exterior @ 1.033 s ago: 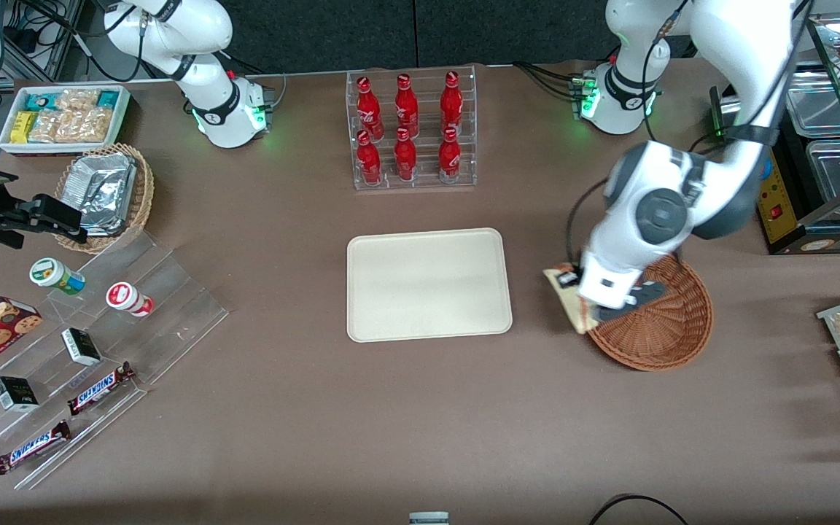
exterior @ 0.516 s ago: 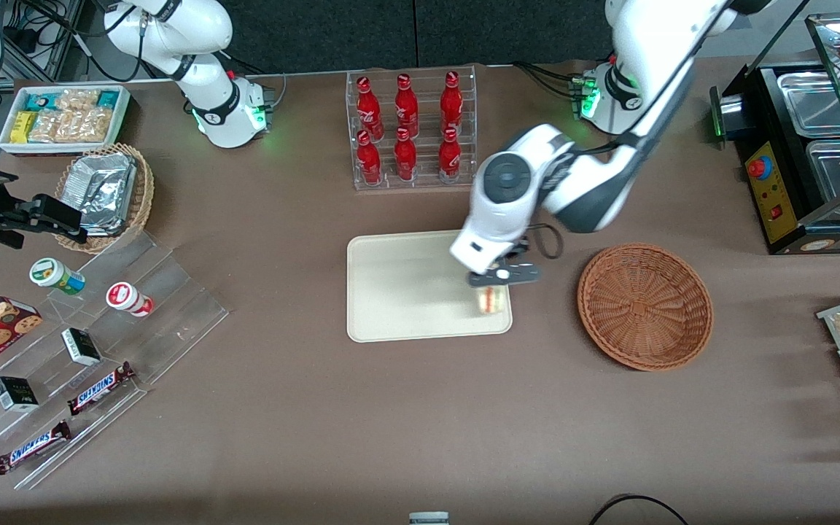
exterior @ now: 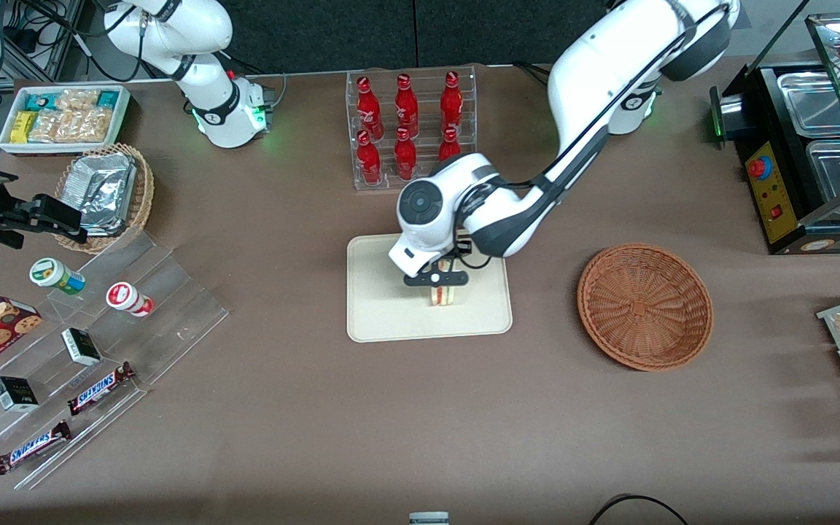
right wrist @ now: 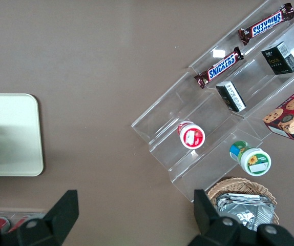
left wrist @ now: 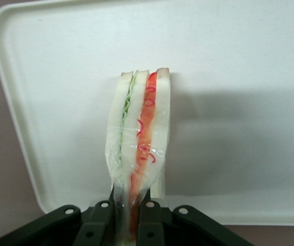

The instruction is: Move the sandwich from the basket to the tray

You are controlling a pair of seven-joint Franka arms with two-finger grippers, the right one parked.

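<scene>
My left gripper [exterior: 440,286] hangs over the middle of the cream tray [exterior: 376,313], shut on the sandwich [exterior: 442,295]. In the left wrist view the sandwich [left wrist: 139,138] is a plastic-wrapped wedge with green and red filling, pinched at its narrow end between the black fingers [left wrist: 101,225] of the gripper [left wrist: 127,218], with the tray [left wrist: 229,61] under it. Whether the sandwich touches the tray I cannot tell. The reddish-brown woven basket [exterior: 644,306] stands empty beside the tray, toward the working arm's end.
A clear rack of red bottles [exterior: 410,131] stands farther from the front camera than the tray. Toward the parked arm's end are a foil-packet basket [exterior: 105,193], a white snack bin [exterior: 63,117] and an acrylic stand [exterior: 99,350] with snacks. A metal warmer [exterior: 821,146] is near the basket.
The left gripper carried the sandwich out of the basket and across to the tray's middle. The basket is now empty.
</scene>
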